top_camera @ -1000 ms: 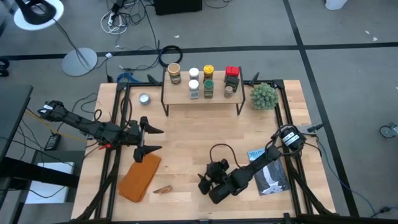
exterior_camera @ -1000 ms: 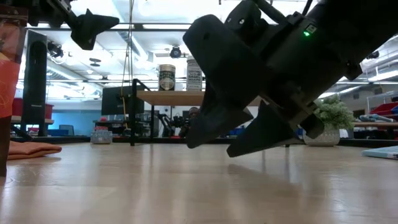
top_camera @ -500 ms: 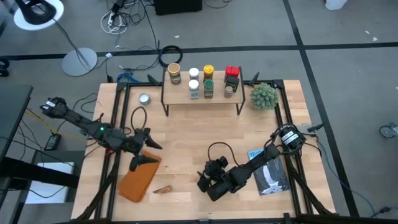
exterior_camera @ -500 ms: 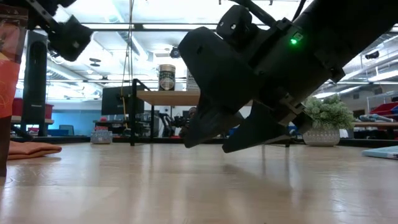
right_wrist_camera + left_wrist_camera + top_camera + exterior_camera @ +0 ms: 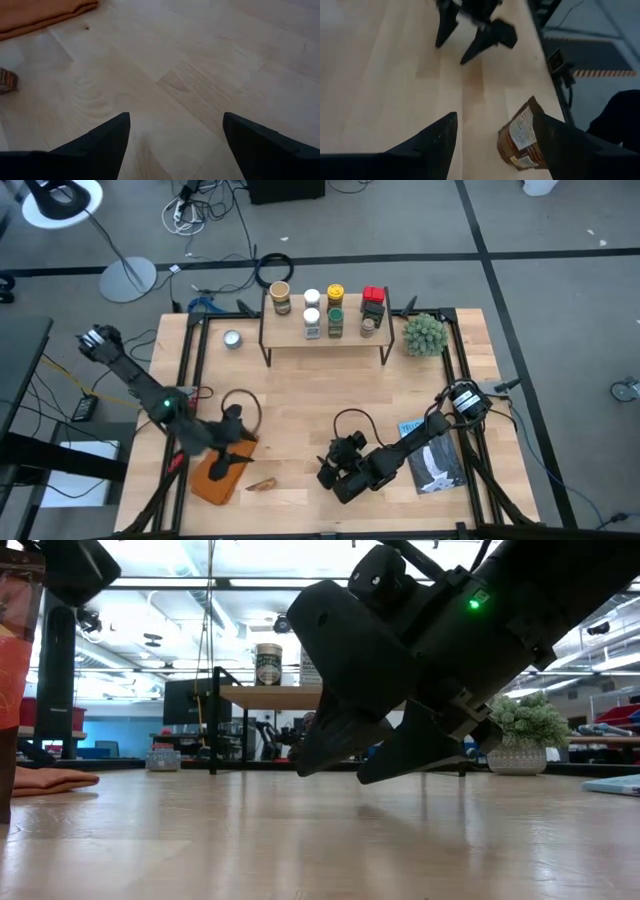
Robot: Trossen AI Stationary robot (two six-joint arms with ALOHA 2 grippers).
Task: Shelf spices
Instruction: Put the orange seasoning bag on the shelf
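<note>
The shelf (image 5: 290, 335) stands at the table's far middle with several spices (image 5: 335, 310) upright on its wooden top; two of them show in the low view (image 5: 268, 664). One brown spice pouch stands upright near the table's near edge. My left gripper (image 5: 230, 458) hangs open above an orange cloth, tilted down, left of that pouch; in the left wrist view the pouch stands just ahead of its fingers (image 5: 495, 117). My right gripper (image 5: 328, 470) is open and low over bare wood, right of the pouch.
The orange cloth (image 5: 205, 480) lies at the near left. A flat silver tin (image 5: 232, 338) sits left of the shelf and a spiky green plant ball (image 5: 424, 334) right of it. A booklet (image 5: 432, 462) lies under the right arm. Bare wood spans the middle.
My left gripper has swung from the table's left middle toward the near edge and tipped downward, coming over the orange cloth and closer to the standing brown pouch. The pouch and the spices on the shelf have stayed where they were.
</note>
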